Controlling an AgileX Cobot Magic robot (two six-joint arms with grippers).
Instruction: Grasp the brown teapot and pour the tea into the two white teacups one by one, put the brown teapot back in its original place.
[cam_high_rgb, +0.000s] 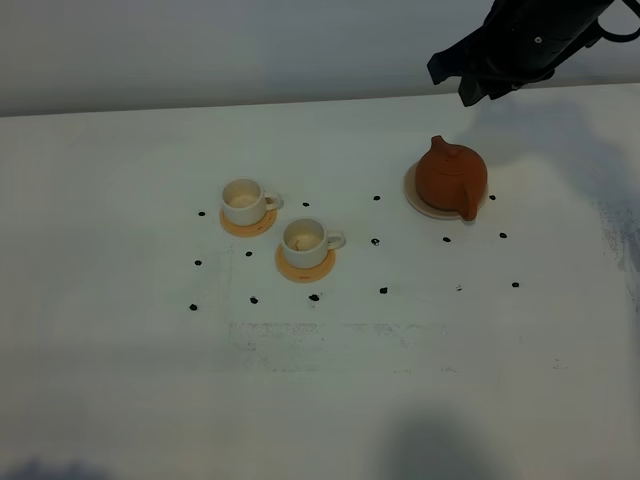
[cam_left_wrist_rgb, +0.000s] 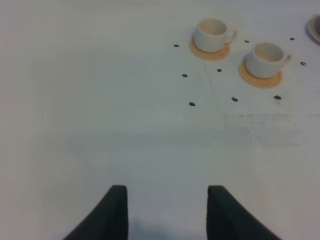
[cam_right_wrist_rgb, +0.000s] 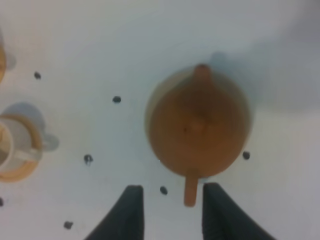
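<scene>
Closing off-centre looks like the main risk. In the right wrist view the handle (cam_right_wrist_rgb: 190, 192) of the teapot (cam_right_wrist_rgb: 197, 125) lies between the spread, empty jaws of the right gripper (cam_right_wrist_rgb: 172, 189), but nearer one finger. A pinch could therefore turn the pot on its saucer (cam_high_rgb: 413, 196) or catch only the handle's edge. In the high view the teapot stands right of centre, with the gripper at upper right, apart from it. The left gripper (cam_left_wrist_rgb: 167, 189) is spread and empty.

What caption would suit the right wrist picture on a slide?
Open right gripper hovers above the brown teapot on its saucer, handle framed between the fingers.
</scene>
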